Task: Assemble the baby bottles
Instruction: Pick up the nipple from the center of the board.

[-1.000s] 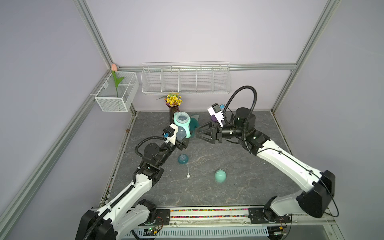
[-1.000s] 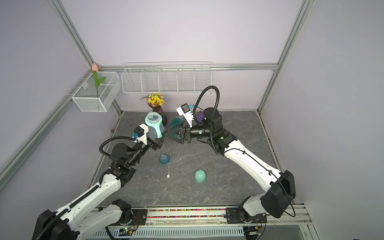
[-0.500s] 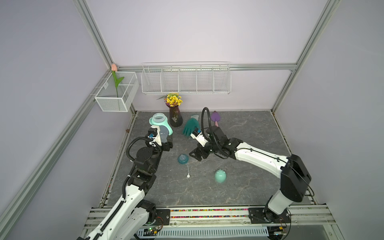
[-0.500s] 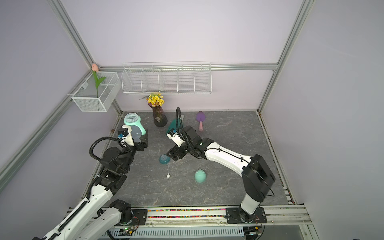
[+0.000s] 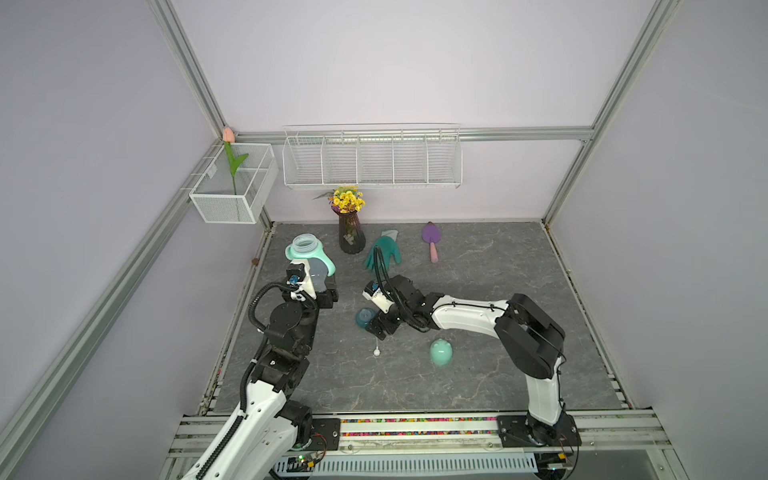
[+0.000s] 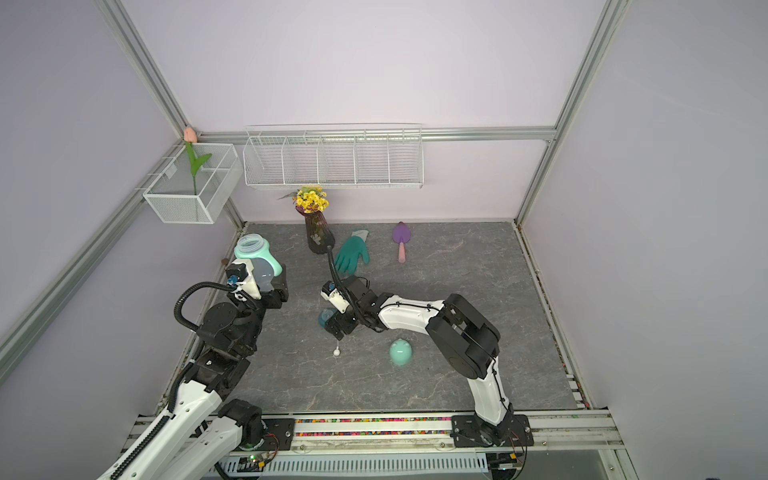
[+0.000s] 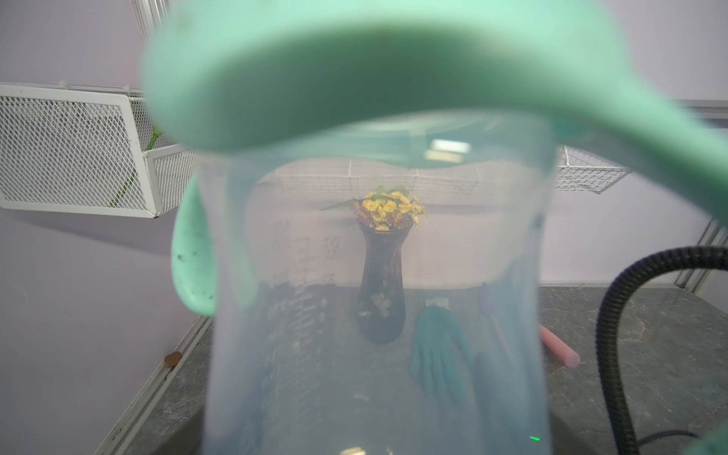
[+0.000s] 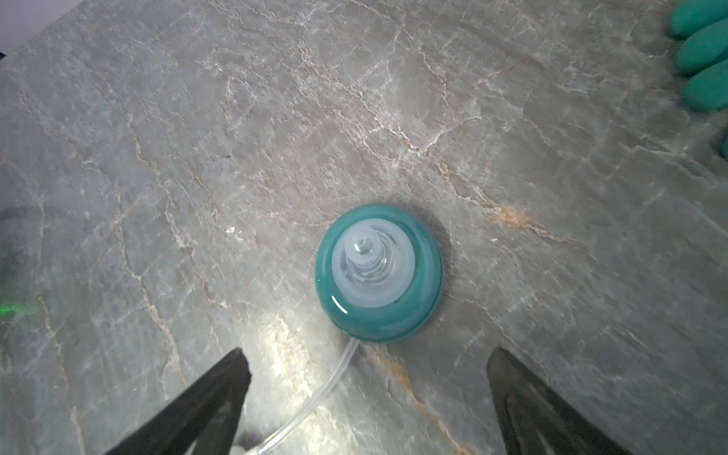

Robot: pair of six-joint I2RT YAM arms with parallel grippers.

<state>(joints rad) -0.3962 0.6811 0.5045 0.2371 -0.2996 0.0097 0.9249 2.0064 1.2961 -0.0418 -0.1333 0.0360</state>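
Dome cap [image 5: 441, 351], mint and eared, sits nearest my side of the table, the part farthest out from the flower vase [image 5: 351, 235]. A step closer to the vase lies the small white weight of the straw [image 5: 376, 352]; its thin clear tube [image 8: 315, 398] runs out from under the edge of the teal nipple collar [image 8: 379, 272].

The collar rests flat on the table with the soft clear nipple pointing up. My right gripper [image 8: 369, 354] hangs low over it with the jaws spread wide and nothing in them, the collar just past the tips.

I judge the collar light, hard and glossy, so its rounded shoulder may slip. I would take it across the outer wall low down, never on the squashy nipple. The limp straw will dangle and swing with its weighted end.

Closer again to the vase and off to its left, my left gripper [image 5: 322, 289] is closed on the frosted bottle body [image 5: 316, 274], held clear of the table. The mint two-handled ring [image 5: 305, 251] sits at its open neck. The body looks thin-walled and smooth, so I grip it gently.
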